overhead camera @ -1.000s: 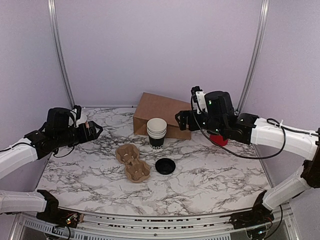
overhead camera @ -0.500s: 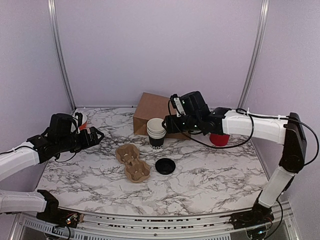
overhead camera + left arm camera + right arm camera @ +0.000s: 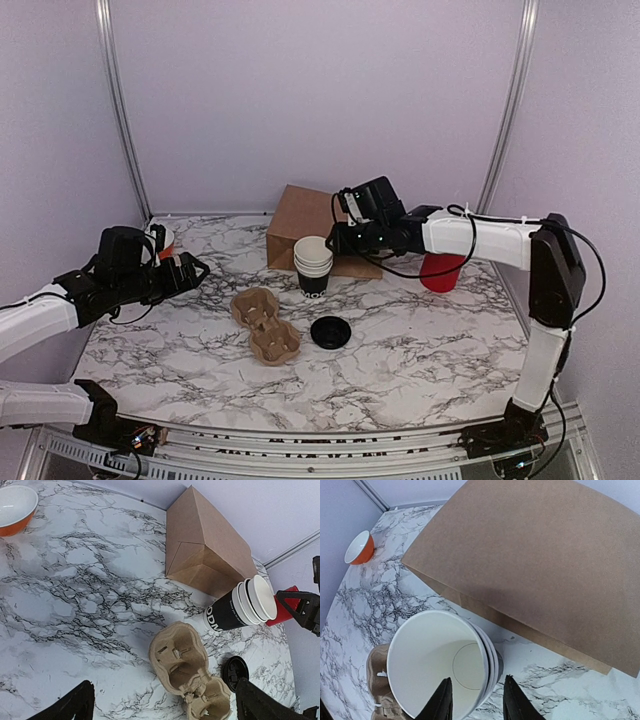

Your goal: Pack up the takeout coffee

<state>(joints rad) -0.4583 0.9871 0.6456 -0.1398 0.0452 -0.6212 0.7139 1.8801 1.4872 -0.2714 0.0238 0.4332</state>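
The takeout coffee is out of view: no cup with a lid on it shows. A stack of lidless black cups [image 3: 313,268] [image 3: 235,610] [image 3: 440,660] with white rims stands in front of the paper bag. A loose round black lid [image 3: 330,332] [image 3: 235,672] lies on the table near a brown pulp cup carrier [image 3: 266,325] [image 3: 187,670]. My right gripper [image 3: 336,242] [image 3: 476,700] hovers at the stack's top, open but narrowed. One finger is inside the top cup, the other outside the rims, with gaps on both sides. My left gripper [image 3: 195,268] [image 3: 165,702] hangs wide open and empty, left of the carrier.
A brown paper bag [image 3: 305,225] [image 3: 545,565] lies on its side at the back, just behind the cups. A red cup [image 3: 440,272] [image 3: 282,615] stands at the right under my right arm. An orange bowl [image 3: 15,507] [image 3: 359,548] sits at the far left.
My right arm has swung left from above the red cup to the cup stack, and its jaws have narrowed round the top rim. The left arm dipped slightly, then held still.
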